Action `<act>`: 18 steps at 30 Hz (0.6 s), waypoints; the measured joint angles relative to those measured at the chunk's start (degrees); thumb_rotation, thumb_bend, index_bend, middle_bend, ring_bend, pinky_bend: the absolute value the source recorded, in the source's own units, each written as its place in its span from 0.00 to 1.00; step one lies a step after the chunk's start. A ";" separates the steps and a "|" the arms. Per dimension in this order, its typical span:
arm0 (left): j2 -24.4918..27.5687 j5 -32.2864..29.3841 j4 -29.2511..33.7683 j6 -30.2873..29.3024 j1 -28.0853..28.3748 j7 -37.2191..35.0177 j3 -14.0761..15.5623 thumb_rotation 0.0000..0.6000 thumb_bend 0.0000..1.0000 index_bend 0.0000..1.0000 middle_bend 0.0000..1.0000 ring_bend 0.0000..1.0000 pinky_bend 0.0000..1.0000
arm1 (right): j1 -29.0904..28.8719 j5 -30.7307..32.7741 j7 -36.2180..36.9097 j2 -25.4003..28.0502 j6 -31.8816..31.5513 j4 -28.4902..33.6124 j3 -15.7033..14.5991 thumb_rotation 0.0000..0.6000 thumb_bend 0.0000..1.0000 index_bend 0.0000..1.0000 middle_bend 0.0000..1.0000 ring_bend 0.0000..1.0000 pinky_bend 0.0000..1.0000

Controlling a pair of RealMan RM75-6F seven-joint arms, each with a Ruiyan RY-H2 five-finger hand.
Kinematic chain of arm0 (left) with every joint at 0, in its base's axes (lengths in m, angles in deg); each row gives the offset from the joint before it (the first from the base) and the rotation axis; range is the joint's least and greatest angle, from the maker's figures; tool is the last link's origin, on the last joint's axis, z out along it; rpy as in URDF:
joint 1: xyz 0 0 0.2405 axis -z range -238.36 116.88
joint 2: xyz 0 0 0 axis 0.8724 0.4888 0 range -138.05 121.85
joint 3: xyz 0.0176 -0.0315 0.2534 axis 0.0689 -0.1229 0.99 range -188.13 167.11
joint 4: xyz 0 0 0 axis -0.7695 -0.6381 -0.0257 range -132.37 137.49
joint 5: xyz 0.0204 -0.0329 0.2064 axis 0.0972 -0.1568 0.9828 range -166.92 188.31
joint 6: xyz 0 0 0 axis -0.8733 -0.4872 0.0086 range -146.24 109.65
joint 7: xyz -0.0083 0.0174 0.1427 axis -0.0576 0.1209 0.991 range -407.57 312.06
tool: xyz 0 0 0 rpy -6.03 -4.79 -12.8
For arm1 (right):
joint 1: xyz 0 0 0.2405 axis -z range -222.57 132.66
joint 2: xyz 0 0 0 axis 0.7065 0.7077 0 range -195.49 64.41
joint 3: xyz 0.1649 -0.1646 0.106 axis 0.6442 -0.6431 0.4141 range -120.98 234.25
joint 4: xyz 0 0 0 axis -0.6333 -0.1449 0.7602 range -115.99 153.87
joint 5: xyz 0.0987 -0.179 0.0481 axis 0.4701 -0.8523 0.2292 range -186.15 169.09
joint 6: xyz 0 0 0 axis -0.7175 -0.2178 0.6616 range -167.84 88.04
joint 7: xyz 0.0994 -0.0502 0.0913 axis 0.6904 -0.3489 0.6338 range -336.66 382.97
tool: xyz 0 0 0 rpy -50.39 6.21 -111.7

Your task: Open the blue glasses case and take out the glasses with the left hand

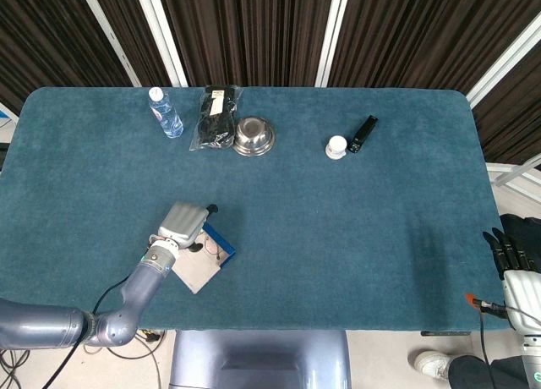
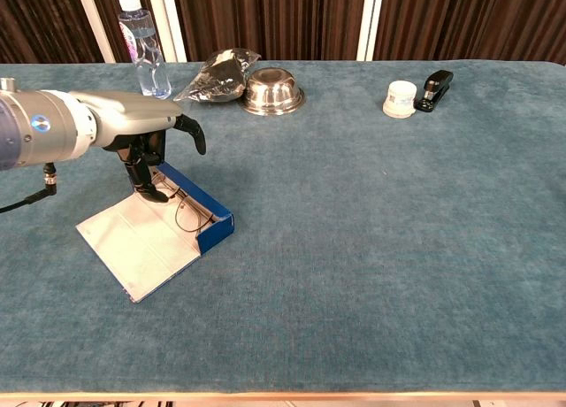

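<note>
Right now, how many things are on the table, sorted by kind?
Glasses case: 1
Glasses: 1
Water bottle: 1
Black plastic bag: 1
Steel bowl: 1
White jar: 1
Stapler: 1
Total: 7

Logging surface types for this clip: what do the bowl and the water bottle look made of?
The bowl looks like polished metal, likely steel: silvery and reflective. The water bottle looks like clear plastic, since the curtain shows through it, under a white cap.

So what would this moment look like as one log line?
case: open | glasses: inside | left hand: above case, fingers reaching in, nothing held | right hand: idle off table
</note>
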 measured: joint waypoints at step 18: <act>-0.07 -6.96 -2.58 0.46 1.68 3.47 2.14 1.00 0.19 0.32 0.99 0.88 0.89 | 0.05 0.12 -0.13 -0.04 -0.12 0.04 0.06 1.00 0.16 0.00 0.00 0.00 0.21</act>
